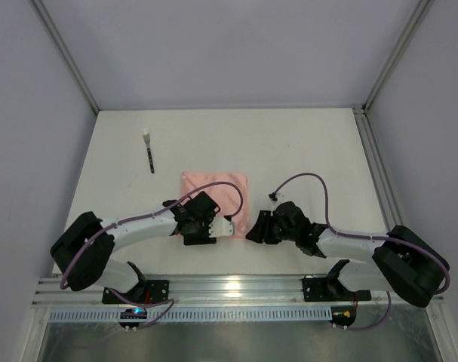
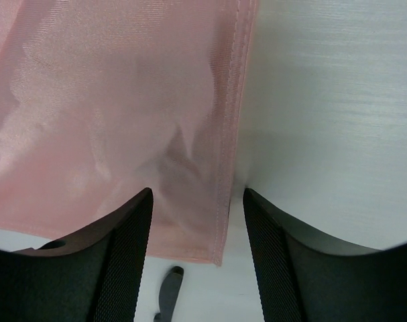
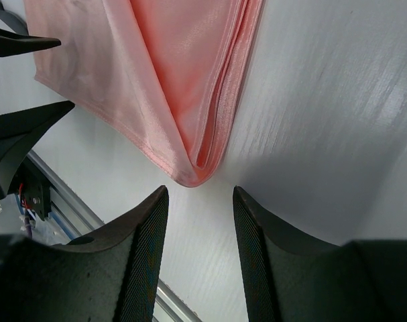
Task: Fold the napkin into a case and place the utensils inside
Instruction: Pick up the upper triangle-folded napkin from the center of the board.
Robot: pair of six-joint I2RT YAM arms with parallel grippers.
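Left hand (image 2: 196, 201), spread, straddles the napkin (image 1: 213, 188) hem, which runs straight ahead, by the desk (image 1: 311, 151) near edge; right hand (image 3: 200, 194), spread, faces its folded corner, seemingly untouched.

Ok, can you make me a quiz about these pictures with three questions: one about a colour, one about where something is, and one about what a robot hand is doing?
1. What colour is the napkin?
A blue. B green. C salmon pink.
2. Where is the black utensil?
A on the napkin. B on the table, farther back and to the left of the napkin, not touching it. C in a gripper.
3. How is the right gripper?
A open, holding nothing. B shut on the napkin. C shut on the utensil.

Answers:
1 C: the sheet is pink in every view.
2 B: the top view shows bare table between the two.
3 A: the right wrist view shows its jaws apart, with the napkin's corner just ahead of them.
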